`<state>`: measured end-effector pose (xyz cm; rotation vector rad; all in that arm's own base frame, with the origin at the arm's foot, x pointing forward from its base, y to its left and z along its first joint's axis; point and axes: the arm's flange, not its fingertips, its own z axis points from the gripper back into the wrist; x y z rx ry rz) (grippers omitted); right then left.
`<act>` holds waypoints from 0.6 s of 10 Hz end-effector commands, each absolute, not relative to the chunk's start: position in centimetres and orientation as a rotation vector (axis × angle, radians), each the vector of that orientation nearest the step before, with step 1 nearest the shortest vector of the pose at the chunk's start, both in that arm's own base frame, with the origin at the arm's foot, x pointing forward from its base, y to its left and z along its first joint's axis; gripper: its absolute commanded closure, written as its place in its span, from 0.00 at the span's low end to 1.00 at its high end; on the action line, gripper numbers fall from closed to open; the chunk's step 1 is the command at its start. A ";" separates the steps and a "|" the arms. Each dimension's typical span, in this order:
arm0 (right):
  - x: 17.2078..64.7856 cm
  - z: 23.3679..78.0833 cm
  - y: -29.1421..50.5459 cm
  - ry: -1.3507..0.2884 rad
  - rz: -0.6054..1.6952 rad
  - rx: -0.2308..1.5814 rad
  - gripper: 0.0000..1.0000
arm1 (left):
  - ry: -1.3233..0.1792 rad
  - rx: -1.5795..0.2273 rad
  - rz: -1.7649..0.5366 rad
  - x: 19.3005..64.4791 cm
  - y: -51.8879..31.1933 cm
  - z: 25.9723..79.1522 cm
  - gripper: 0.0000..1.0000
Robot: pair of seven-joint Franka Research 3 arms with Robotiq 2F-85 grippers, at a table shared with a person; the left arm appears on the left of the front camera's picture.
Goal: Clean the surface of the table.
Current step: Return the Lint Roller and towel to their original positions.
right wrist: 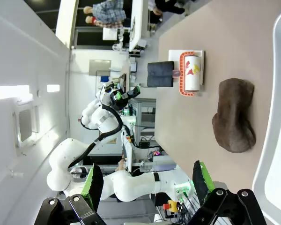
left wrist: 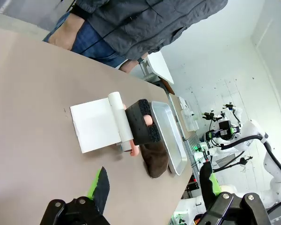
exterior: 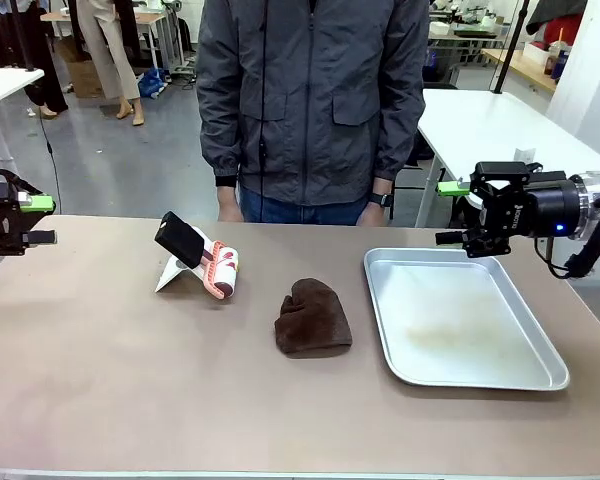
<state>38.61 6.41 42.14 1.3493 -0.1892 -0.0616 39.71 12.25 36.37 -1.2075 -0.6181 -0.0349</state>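
Both claws stand apart and empty — left claw [exterior: 20,222], right claw [exterior: 458,212] — above the table [exterior: 100,380] ends. Beside the tray [exterior: 460,372], the brown cloth [exterior: 313,318] looks soft and light — pinch its bunched top.

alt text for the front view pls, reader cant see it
A tan table holds a lint roller, a crumpled brown cloth and a stained steel tray. A person in a grey jacket stands behind it; the open left gripper and right gripper hover at the sides.
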 end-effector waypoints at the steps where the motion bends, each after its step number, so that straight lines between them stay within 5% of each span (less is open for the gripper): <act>1: 38.7 42.0 6.4 -0.203 -0.053 1.353 0.00 | -0.628 -1.216 -0.053 39.1 12.1 36.3 0.00; 6: 38.7 42.0 6.4 -0.203 -0.053 1.353 0.00 | -0.628 -1.216 -0.053 39.1 12.1 36.3 0.00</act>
